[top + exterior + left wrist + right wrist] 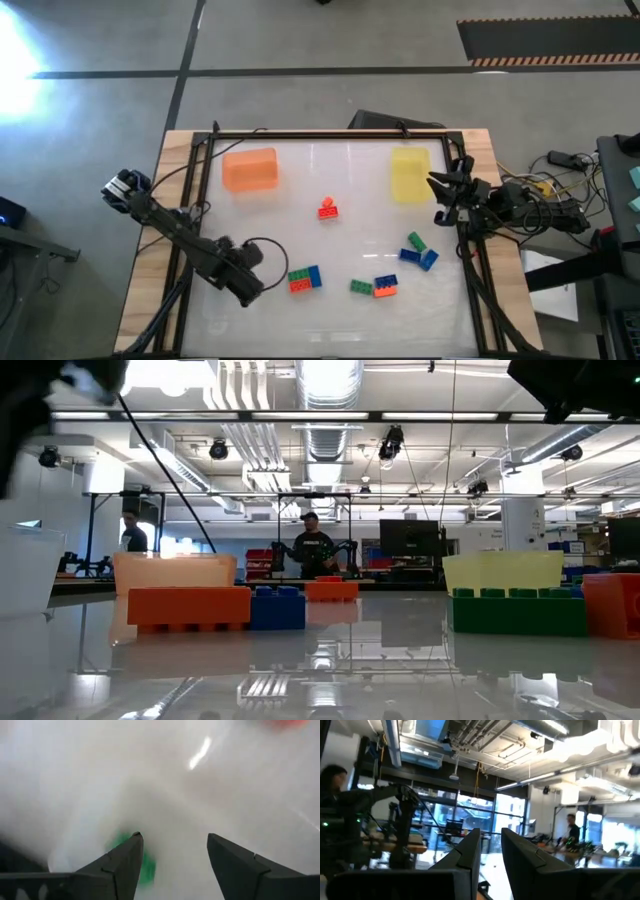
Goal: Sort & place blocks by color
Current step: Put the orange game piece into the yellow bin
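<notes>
Small studded blocks lie scattered flat on the white table. A red one (327, 208) lies mid-table. A green, red and blue cluster (305, 280) lies near the near edge, and shows in the low view as the red block (190, 607) and the blue block (278, 607). A green block (360, 287) and a blue-red pair (385, 286) lie to the cluster's right. Green and blue blocks (418, 251) lie farther right. My left gripper (255, 288) (172, 842) is open, low over the table just left of the cluster; a green blur (145, 865) shows beside one finger. My right gripper (440, 192) (490, 837) hangs raised by the yellow tray, its fingers a little apart.
An orange tray (250, 168) stands at the far left of the table and a yellow tray (410, 174) at the far right. A black frame (330, 134) rims the table. Cables and gear lie beyond the right edge. People stand in the room behind.
</notes>
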Motion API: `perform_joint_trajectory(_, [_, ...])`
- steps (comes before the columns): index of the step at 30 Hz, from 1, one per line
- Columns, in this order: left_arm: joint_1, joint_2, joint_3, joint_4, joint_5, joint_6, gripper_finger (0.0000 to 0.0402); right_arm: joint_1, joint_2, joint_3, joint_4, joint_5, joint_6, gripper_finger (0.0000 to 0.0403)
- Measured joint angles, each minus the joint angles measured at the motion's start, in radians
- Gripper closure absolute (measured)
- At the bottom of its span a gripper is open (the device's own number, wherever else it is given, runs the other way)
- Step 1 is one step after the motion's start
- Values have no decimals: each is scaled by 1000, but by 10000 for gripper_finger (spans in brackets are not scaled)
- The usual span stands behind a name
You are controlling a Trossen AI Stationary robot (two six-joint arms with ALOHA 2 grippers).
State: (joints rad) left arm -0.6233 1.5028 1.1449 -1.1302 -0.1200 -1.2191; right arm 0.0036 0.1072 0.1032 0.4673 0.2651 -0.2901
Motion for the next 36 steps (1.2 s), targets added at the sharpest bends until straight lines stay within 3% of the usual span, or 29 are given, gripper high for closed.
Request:
perform_joint_trajectory(4, [16,-4,24,159,-272,298,196,0,22,0,1,-2,98,335])
perform_joint_trajectory(6, [33,-6,24,272,-358,479,197,0,41,0,8,-2,126,335])
perform_joint_trajectory(10, [90,-7,12,438,-445,798,207,0,106,8,47,-2,184,335])
perform_joint_trajectory(15, [174,-8,9,503,-545,1068,234,0,230,65,48,25,229,335])
perform_joint_trajectory(20, [257,-28,-54,647,-541,1270,263,0,382,154,47,51,238,335])
perform_joint_trajectory(25, [331,-111,-213,870,-442,1406,287,0,536,258,31,51,227,335])
perform_joint_trajectory(32, [400,-324,-464,1217,-430,1470,307,0,728,411,-107,50,229,335])
perform_joint_trajectory(36, [419,-455,-560,1287,-439,1457,309,-7,831,506,-152,51,228,335])
